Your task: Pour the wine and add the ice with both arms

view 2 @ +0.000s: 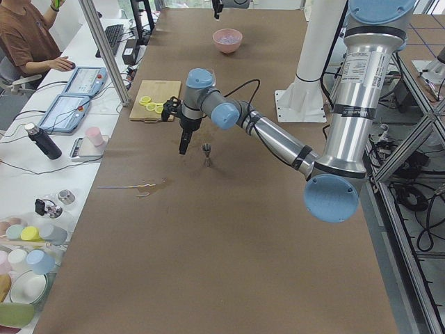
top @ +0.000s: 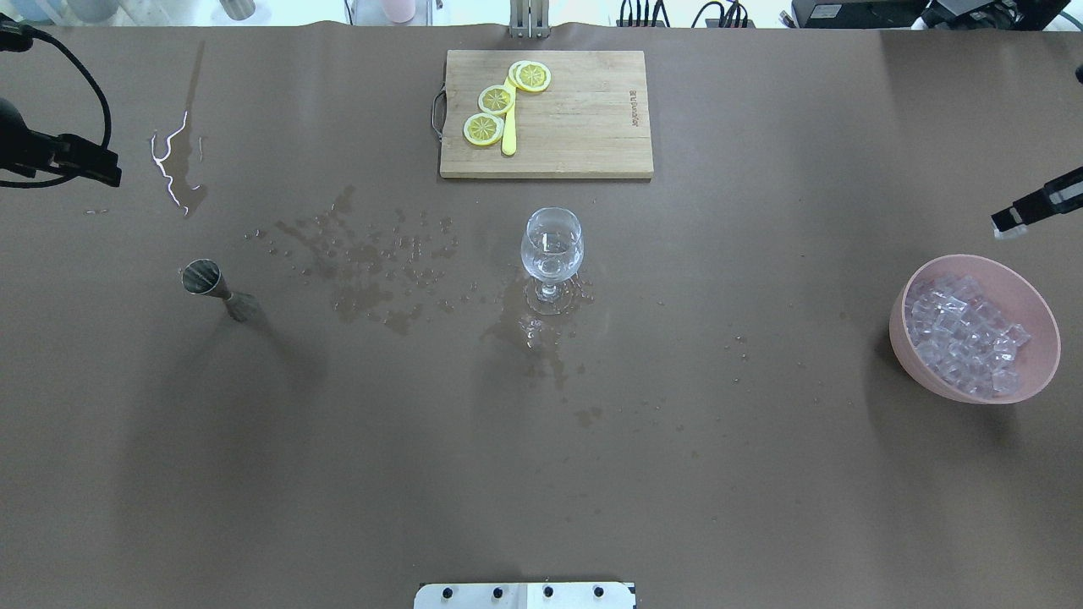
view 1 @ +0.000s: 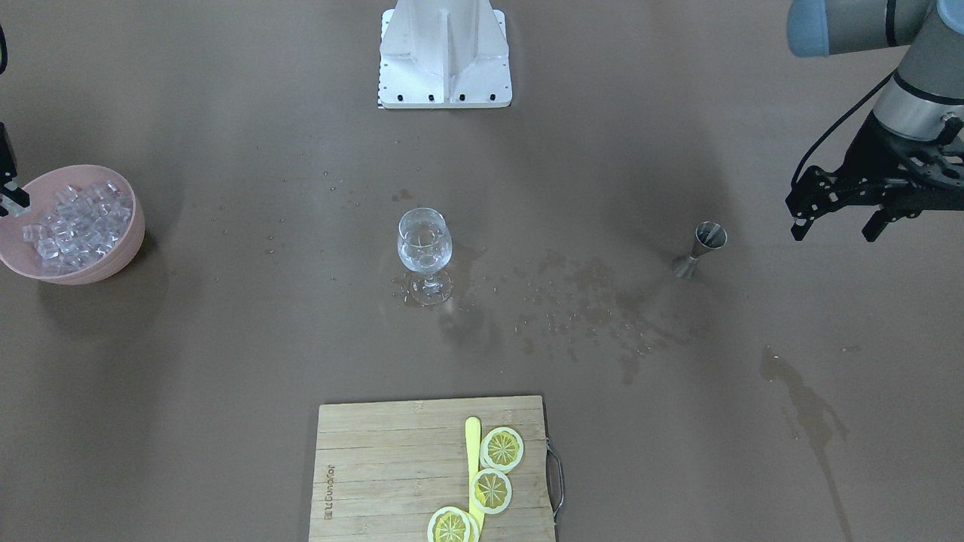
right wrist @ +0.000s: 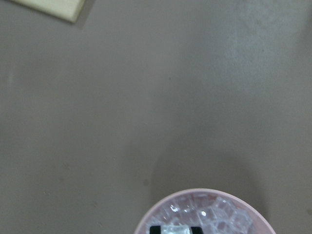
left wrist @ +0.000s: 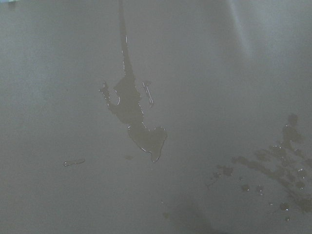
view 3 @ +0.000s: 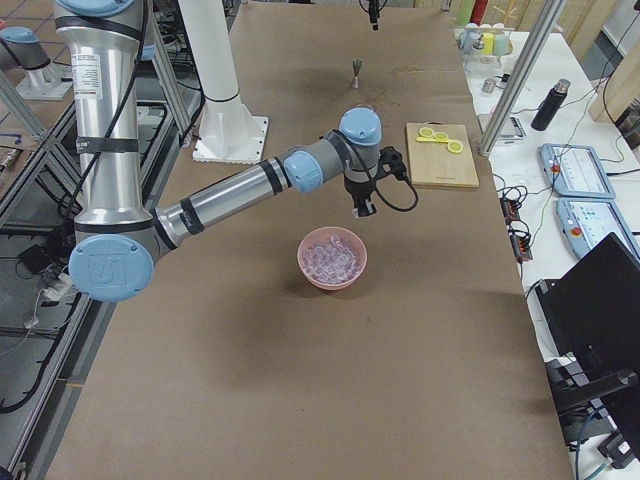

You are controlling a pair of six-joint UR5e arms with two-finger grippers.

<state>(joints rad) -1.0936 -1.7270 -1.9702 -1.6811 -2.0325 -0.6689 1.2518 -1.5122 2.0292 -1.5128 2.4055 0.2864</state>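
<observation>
From the front camera I see my left gripper (view 1: 834, 229) hanging above the table just beside the small metal measuring cup (view 1: 704, 245), fingers spread wide with nothing between them. Its own wrist camera shows no fingers, only a puddle (left wrist: 139, 126) and scattered drops on the brown table (left wrist: 58, 63). The right gripper (right wrist: 175, 228) is cut off at the frame edge in both fixed table views. Only its wrist camera shows the two black fingertips (right wrist: 155, 229) set narrow on a pale clear cube (right wrist: 174, 231), poised over the bowl (top: 909, 355). The rest of the ice (top: 964, 334) lies heaped in that pink bowl at the table's right end, too many pieces to count. The left side camera alone shows a person (view 2: 24, 38) seated at a desk. I count two arms, one bowl, one measuring cup, and one stemmed glass (top: 552, 249) standing upright mid-table in a wet patch. There is also one wooden board (top: 575, 118) carrying a yellow stick (top: 509, 135) and three lemon slices (top: 483, 128) I can make out, possibly a fourth overlapped.
</observation>
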